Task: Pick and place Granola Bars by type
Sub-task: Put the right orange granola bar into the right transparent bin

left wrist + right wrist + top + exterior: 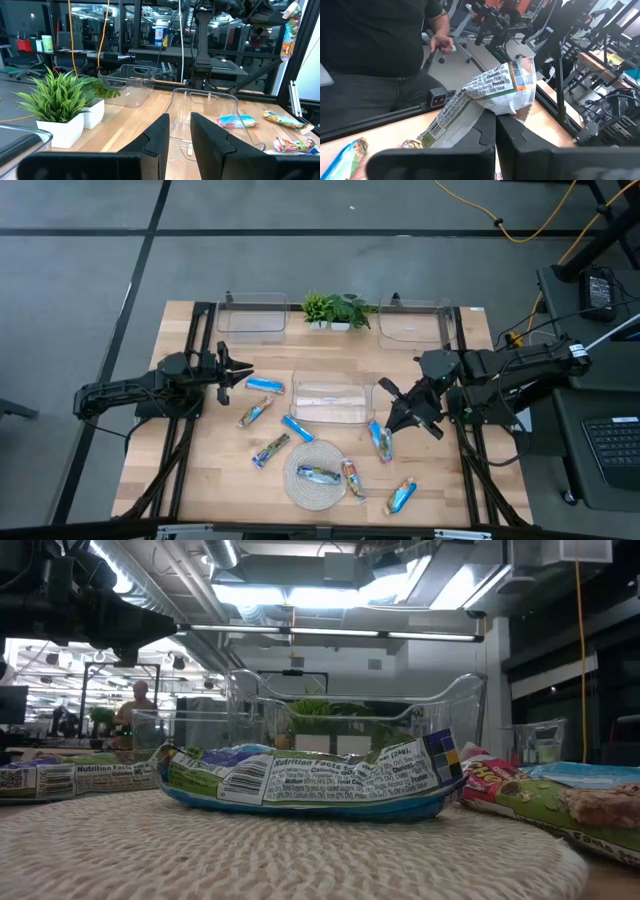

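Nearest, a round woven mat point(312, 476) of pale coiled fibre carries one crinkled foil-wrapped granola bar point(320, 474); the low view shows the wrapper's point(310, 780) nutrition panel, puckered and glossy. Other bars lie flat on the light wood-plank table point(160, 470): one point(400, 496) just beside the mat on the right arm's side, two point(271, 449) on the left arm's side, a bright blue one point(297, 428) beyond the mat.

Further back, the right gripper point(398, 418) is clamped on a bar point(381, 442) with a white printed panel; in the right wrist view that wrapper point(485, 92) bulges up between the dark fingers point(520, 145). A clear, rounded plastic bin point(332, 401) sits mid-table with nothing in it. The left gripper point(240, 372) holds nothing, fingers point(210, 140) a narrow slit apart, with another blue bar point(265, 386) just beside it.

At the far edge, two more clear bins point(252, 316) flank a small spiky green plant point(335, 310) in square white pots; both show no bars.
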You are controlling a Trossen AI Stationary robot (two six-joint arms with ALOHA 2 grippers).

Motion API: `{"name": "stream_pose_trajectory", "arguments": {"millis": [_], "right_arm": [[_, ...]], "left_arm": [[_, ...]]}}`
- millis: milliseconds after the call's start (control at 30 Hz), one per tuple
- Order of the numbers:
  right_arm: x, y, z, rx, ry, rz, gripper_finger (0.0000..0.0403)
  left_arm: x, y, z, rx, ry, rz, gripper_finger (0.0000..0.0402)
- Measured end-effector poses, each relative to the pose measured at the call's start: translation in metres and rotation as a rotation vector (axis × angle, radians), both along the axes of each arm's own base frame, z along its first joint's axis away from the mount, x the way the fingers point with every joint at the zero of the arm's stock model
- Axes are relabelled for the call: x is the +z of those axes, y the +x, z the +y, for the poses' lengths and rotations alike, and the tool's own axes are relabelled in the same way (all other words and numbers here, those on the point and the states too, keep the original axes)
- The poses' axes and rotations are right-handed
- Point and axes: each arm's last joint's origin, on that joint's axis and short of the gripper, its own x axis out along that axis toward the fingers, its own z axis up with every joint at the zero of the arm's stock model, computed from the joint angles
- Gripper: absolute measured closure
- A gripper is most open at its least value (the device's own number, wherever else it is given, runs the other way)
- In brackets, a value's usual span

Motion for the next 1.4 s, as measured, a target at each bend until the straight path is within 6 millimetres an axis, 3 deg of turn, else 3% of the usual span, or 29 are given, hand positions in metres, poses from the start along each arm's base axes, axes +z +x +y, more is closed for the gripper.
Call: {"name": "stream_pose_trajectory", "arguments": {"millis": [433, 567, 767, 967, 1167, 1400], "right_arm": [[0.000, 0.000, 0.000, -0.005, 0.001, 0.002, 0.0401], [0.001, 0.002, -0.002, -0.084, 0.003, 0.010, 0.0401], [0.004, 0.007, -0.012, -0.458, 0.074, 0.061, 0.0402], [0.020, 0.005, -0.037, -0.873, 0.213, 0.179, 0.0402], [0.044, -0.015, -0.064, -1.241, 0.200, 0.300, 0.0402], [0.070, -0.045, -0.092, -1.640, 0.152, 0.314, 0.0401]], "left_arm": [[0.000, 0.000, 0.000, 0.000, 0.000, 0.000, 0.0329], [0.000, 0.000, 0.000, 0.000, 0.000, 0.000, 0.0329], [0.000, 0.000, 0.000, 0.000, 0.000, 0.000, 0.0329], [0.000, 0.000, 0.000, 0.000, 0.000, 0.000, 0.0329], [0.000, 0.000, 0.000, 0.000, 0.000, 0.000, 0.0329], [0.000, 0.000, 0.000, 0.000, 0.000, 0.000, 0.0329]]}}
